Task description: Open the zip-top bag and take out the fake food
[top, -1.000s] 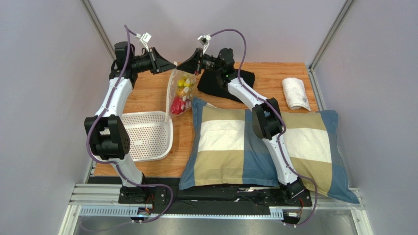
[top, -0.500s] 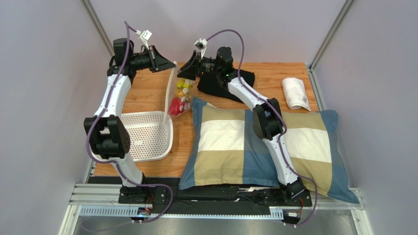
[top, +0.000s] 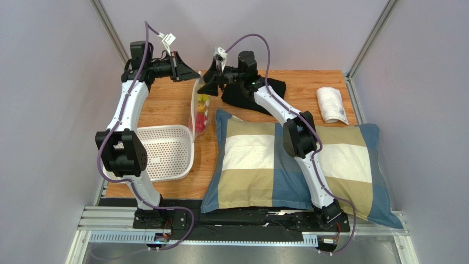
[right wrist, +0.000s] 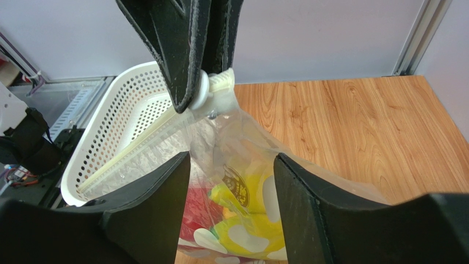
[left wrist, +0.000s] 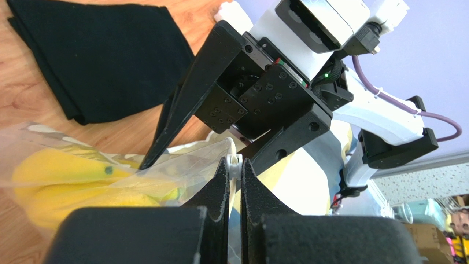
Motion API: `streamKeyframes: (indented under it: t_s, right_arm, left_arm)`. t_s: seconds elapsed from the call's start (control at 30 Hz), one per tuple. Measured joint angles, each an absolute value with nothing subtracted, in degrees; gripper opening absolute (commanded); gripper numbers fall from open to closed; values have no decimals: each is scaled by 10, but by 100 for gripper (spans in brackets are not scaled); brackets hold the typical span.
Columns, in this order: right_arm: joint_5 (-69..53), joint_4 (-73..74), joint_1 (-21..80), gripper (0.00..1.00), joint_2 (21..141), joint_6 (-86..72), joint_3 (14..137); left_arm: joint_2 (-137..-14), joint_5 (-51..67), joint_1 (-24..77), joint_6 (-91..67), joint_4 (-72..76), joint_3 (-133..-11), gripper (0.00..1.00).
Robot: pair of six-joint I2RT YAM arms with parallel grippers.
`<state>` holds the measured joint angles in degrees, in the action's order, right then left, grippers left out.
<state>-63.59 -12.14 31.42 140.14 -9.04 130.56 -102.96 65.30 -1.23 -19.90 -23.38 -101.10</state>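
Observation:
The zip-top bag (top: 199, 113) hangs above the table's far side, its clear spotted film (right wrist: 242, 165) sagging. My left gripper (top: 191, 75) is shut on the bag's white zip slider (left wrist: 235, 163) at the top corner. Inside the bag lies the fake food: yellow bananas (left wrist: 60, 176) and a red piece (right wrist: 194, 212) beside yellow fruit (right wrist: 258, 220). Just right of the bag, my right gripper (top: 211, 83) stands open. Its fingers (right wrist: 157, 220) flank the bag's side without pinching it.
A white perforated tray (top: 165, 151) sits left of the bag. A folded black cloth (top: 258, 91) lies behind the right gripper. A large checked pillow (top: 258, 159) covers the near right. A rolled white towel (top: 332, 104) lies far right.
My right gripper has opened, let go of the bag and moved down a little. The left gripper has stayed shut on the slider, and the bag now hangs narrower from it.

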Motion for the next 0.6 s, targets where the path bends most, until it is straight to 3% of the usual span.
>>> streamKeyframes:
  t_s: [0.1,0.17,0.3,0.6]
  right_arm:
    - [-636,-100,316,64,1400,-63,1306]
    - [-636,-76,316,73,1400,-37,1312]
    - [-619,-4,316,79,1380,36,1307]
    - [-612,67,310,76,1292,151,1275]
  left_arm:
    - [-1030,655,-8,-188,-252,-1011,0]
    - [-1030,655,-6,-184,-259,-1011,0]
    - [-1030,657,-6,-173,-267,-1011,0]
    - [-1030,664,-4,-163,-286,-1011,0]
